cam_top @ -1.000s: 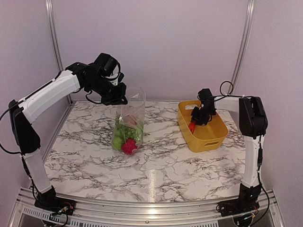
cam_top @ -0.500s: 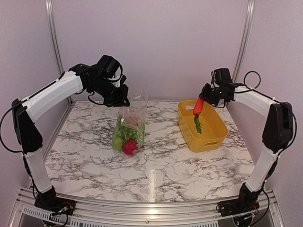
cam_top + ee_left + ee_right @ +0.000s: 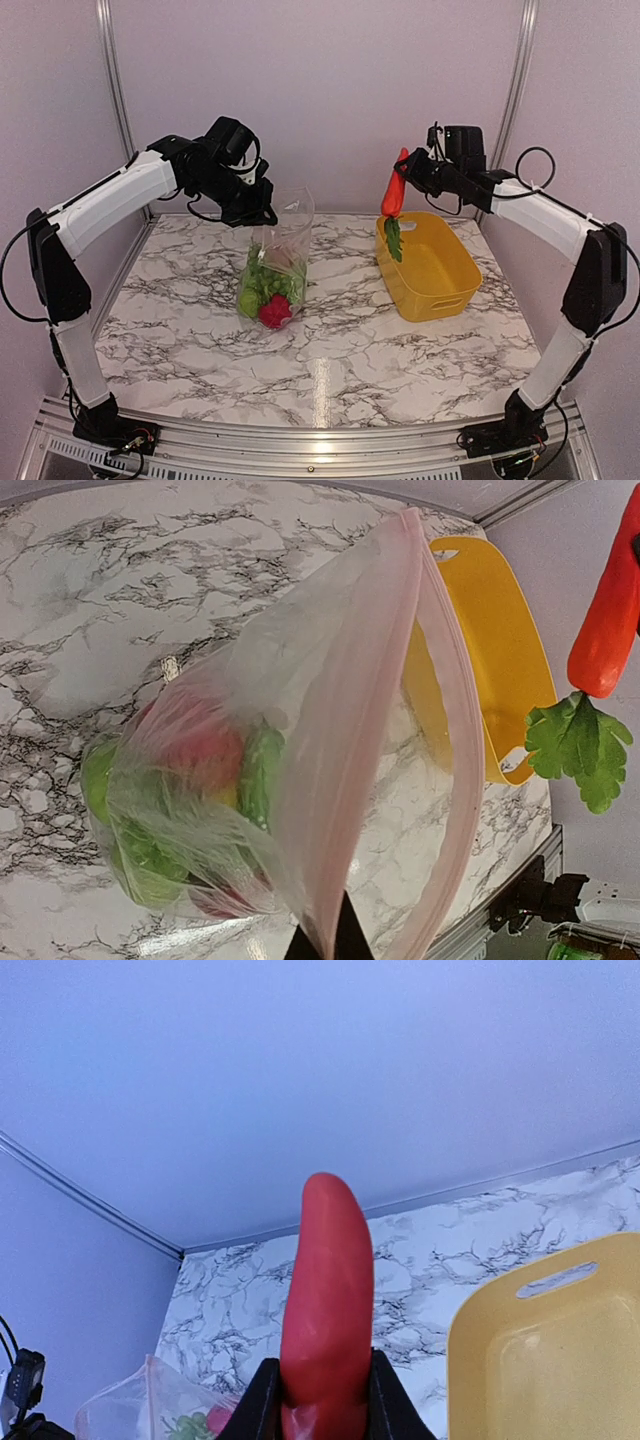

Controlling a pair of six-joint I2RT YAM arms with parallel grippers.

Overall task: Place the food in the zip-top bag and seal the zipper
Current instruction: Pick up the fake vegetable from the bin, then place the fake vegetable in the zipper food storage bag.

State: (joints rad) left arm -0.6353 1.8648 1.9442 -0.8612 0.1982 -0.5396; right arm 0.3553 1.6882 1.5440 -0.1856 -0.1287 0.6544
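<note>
No words, brands, numbers or signs can be read anywhere. The small white patch (image 3: pixel 511 761) on the inner wall of the yellow basket (image 3: pixel 500 650), near the desk's far right corner, is just the handle hole.

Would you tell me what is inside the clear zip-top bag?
Green and red toy foods lie low in the bag; overlapping pieces and crinkled plastic hide the exact count.

Red-orange piece (image 3: pixel 395 190) aloft; bag (image 3: pixel 283 238) upright, open, part-filled.

Clear zip-top bag (image 3: pixel 225 695) of red and green food (image 3: pixel 200 750), zipper (image 3: pixel 350 710) in the tool (image 3: pixel 328 942).
</note>
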